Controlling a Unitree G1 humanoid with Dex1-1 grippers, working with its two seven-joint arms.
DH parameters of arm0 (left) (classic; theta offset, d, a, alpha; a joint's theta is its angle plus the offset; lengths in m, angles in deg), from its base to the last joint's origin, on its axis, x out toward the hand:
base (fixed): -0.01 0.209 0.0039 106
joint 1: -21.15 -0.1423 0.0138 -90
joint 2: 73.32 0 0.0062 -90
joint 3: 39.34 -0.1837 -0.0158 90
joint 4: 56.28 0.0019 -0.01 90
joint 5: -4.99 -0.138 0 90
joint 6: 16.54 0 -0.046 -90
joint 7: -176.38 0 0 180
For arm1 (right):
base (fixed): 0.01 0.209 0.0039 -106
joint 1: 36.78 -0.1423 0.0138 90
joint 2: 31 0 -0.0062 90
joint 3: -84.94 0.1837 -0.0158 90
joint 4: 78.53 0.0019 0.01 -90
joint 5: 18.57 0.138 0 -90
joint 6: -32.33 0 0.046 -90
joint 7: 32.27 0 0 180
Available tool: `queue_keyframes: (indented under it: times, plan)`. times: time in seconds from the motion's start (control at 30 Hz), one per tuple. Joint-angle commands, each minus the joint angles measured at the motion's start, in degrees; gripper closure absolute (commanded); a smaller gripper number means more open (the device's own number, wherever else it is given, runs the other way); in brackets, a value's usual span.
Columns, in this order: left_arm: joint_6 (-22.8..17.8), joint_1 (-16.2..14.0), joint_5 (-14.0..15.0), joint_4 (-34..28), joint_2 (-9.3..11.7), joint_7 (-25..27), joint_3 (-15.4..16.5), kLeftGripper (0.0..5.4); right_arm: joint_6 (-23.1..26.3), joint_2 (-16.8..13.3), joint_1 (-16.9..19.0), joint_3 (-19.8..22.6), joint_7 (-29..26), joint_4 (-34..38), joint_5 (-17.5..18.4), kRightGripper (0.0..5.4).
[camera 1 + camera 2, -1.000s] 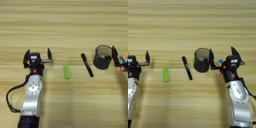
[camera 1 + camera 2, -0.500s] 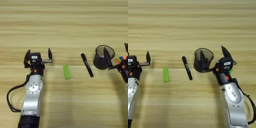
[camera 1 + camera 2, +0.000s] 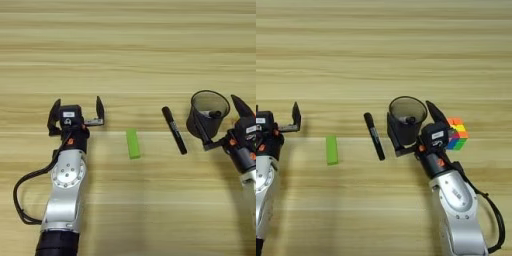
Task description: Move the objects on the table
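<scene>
My right gripper (image 3: pixel 409 116) stands open with its jaws on either side of the black mesh pen cup (image 3: pixel 407 120), one finger at the cup's front left and the other at its right. Just right of that wrist lies the multicoloured puzzle cube (image 3: pixel 457 134). The black marker pen (image 3: pixel 174 129) lies on the table (image 3: pixel 128 50) left of the cup. Further left is the flat lime-green block (image 3: pixel 132 143). My left gripper (image 3: pixel 76 102) is open and holds nothing, well left of the block.
The left arm's silver body and black cable (image 3: pixel 22 200) stretch down to the lower left. The right arm (image 3: pixel 458 205) fills the lower right.
My right gripper has swung left from beside the cube and now straddles the pen cup. The cube shows again on its right. The left arm has not moved.
</scene>
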Motion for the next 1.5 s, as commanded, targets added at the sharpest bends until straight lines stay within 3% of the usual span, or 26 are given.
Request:
queue_keyframes:
  times: [0.03,0.97,1.5]
  plan:
    - [-0.9,0.5,-0.6,0.5,0.3,0.0,-0.2,0.0,-0.7,-0.5,-1.3,-0.5,-0.4,-1.9,-1.0,0.03]
    - [-1.0,0.4,-0.7,0.4,0.2,-0.1,-0.4,0.0,0.8,0.0,-6.4,-0.6,-0.9,-7.3,0.2,0.03]
    - [-0.9,0.4,-0.7,0.4,0.3,-0.1,-0.5,0.0,1.0,0.0,-6.8,-0.4,-0.8,-9.1,0.2,1.81]
